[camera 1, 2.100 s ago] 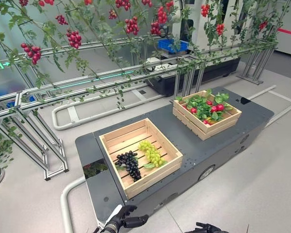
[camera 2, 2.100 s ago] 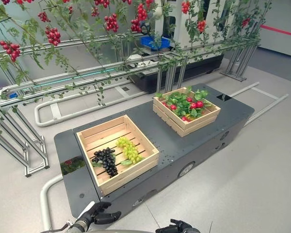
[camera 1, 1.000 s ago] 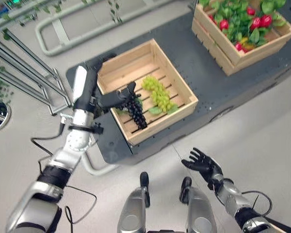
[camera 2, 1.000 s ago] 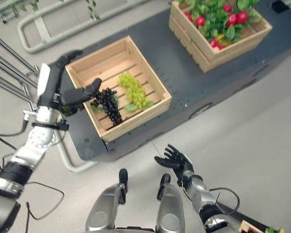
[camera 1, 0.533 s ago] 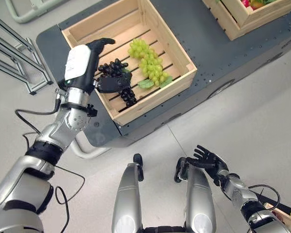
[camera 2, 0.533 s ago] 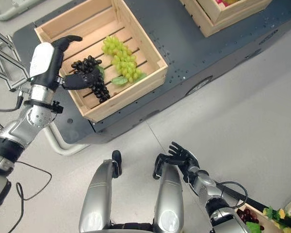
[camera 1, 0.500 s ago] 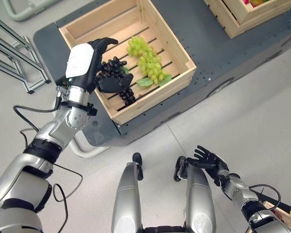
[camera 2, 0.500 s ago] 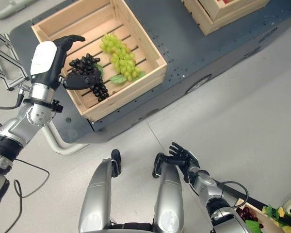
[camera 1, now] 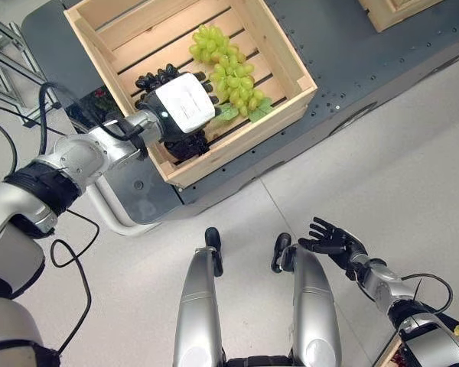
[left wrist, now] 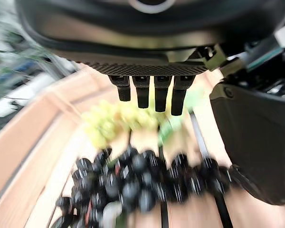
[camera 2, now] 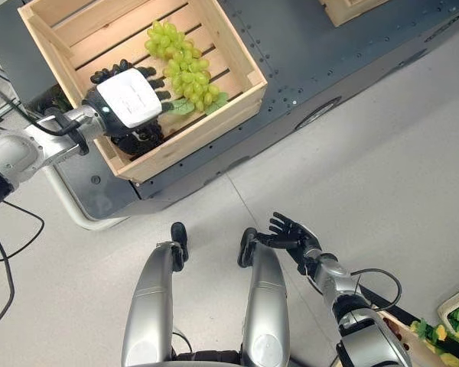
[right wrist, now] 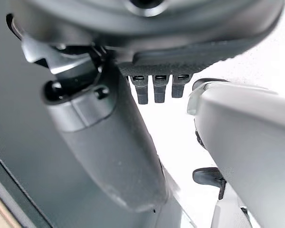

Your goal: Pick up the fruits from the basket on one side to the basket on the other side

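Two grape bunches in crate; left hand now over the dark bunch.

Since half a second ago, left hand has turned palm-down inside the slatted wooden crate, fingers spread above the black grape bunch, not yet closed. Green grape bunch lies beside. Right hand hangs spread, idle. Grasp is judged imminent.
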Tool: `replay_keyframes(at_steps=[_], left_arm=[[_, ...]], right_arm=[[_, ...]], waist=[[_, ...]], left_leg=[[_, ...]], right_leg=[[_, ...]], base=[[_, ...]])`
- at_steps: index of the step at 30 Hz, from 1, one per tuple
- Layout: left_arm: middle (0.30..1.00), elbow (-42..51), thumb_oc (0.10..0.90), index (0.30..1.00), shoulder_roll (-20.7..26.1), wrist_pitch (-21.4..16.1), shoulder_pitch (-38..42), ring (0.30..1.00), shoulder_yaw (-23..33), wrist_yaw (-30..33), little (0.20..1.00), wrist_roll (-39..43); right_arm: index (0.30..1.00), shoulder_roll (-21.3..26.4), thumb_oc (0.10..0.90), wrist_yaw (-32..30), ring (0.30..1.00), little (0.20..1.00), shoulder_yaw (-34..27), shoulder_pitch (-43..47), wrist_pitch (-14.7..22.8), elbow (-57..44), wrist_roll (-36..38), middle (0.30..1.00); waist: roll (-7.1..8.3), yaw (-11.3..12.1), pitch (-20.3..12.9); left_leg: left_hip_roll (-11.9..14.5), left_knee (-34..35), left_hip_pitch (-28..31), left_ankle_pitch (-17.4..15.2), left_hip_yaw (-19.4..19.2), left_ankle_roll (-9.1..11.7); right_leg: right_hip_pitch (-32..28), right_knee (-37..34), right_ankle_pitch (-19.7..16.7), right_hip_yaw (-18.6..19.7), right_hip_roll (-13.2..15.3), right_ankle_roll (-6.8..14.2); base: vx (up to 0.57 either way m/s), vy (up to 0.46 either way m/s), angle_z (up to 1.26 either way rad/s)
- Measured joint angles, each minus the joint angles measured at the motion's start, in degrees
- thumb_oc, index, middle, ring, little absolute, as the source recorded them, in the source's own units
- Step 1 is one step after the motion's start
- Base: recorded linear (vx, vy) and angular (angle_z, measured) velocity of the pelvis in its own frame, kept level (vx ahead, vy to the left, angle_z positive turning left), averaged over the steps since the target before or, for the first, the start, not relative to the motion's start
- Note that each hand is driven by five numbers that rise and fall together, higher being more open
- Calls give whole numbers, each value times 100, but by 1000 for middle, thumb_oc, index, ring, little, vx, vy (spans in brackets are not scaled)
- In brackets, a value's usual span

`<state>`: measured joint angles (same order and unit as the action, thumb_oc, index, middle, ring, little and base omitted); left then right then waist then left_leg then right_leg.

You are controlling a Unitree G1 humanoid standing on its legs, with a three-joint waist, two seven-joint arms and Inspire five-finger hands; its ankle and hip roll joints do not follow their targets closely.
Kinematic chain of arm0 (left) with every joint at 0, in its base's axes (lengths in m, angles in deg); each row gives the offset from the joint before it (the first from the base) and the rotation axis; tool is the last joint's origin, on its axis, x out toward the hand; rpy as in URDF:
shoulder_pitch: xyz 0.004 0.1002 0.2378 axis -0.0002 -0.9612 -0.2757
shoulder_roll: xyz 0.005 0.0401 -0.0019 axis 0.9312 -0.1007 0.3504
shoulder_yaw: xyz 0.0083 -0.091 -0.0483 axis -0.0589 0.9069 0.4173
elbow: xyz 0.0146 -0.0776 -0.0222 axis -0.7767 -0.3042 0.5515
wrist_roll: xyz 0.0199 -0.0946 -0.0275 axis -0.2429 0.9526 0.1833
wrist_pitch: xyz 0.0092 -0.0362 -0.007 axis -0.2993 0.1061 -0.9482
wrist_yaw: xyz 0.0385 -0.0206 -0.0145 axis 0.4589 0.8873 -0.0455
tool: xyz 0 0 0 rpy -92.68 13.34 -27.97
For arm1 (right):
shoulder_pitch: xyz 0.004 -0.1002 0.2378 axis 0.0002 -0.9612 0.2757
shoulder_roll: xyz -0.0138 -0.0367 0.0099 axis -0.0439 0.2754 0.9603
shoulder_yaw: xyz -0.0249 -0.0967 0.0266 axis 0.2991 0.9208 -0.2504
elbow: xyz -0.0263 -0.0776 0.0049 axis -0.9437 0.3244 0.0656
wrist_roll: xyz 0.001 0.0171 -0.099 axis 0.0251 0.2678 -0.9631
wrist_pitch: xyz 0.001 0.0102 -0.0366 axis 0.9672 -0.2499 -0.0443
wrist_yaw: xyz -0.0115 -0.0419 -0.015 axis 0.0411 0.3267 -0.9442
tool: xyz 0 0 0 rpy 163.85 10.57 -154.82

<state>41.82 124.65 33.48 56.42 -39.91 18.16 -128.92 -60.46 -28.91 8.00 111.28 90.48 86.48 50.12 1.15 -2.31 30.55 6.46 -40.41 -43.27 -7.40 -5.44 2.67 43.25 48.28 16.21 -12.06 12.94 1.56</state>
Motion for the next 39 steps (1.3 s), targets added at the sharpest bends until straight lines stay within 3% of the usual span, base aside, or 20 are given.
replay_keyframes(at_steps=[6, 11, 17, 27, 34, 39], left_arm=[[900, 155, 800, 900, 44, 172, 354, 900, -199, -471, 900, -3], [900, 106, 800, 900, 279, 721, 355, 900, -191, -211, 900, 2], [900, 149, 800, 900, 400, 764, 354, 900, -57, 109, 900, -308], [900, 172, 800, 900, 398, 385, 368, 900, -47, 157, 900, -802], [900, 100, 800, 900, 396, -92, 375, 900, -49, 797, 900, -925], [900, -7, 800, 900, 319, -274, 381, 900, -52, 834, 900, -1011]], right_arm=[[900, 31, 800, 126, 900, 900, 14, -19, 11, 190, 6, 900], [900, 47, 800, 250, 900, 900, 18, -60, 90, 216, 0, 900], [900, 47, 800, 252, 900, 900, 20, -56, 130, 199, -6, 900], [900, 46, 800, 252, 900, 900, 19, -53, 129, 202, -4, 900], [900, 38, 800, 256, 900, 900, -40, -61, 131, 274, 1, 900], [900, 35, 800, 261, 900, 900, -45, -55, 135, 358, 41, 900]], waist=[[1, -8, 0], [2, 27, -1], [4, 60, -2], [6, 15, -2], [59, 18, -1], [92, -12, 0]], left_leg=[[9, -51, -233, 7, 39, -8], [24, -96, -320, 5, 45, -31], [10, -90, -318, 25, 47, -45], [31, -98, -380, 23, 42, -47], [49, -135, -552, 15, 52, -59], [50, -233, -755, -15, 47, -108]], right_leg=[[150, 0, -4, -96, 19, 3], [175, 24, -4, -139, 29, 3], [173, -1, -13, -134, 40, 16], [233, -13, -16, -134, 22, 17], [383, -22, -26, -140, 3, 24], [539, -21, -53, -139, -7, 57]], base=[[6, 2, 4], [-5, -4, 3], [0, 0, 0], [0, 0, 0], [0, 0, 0], [0, 0, 0]])
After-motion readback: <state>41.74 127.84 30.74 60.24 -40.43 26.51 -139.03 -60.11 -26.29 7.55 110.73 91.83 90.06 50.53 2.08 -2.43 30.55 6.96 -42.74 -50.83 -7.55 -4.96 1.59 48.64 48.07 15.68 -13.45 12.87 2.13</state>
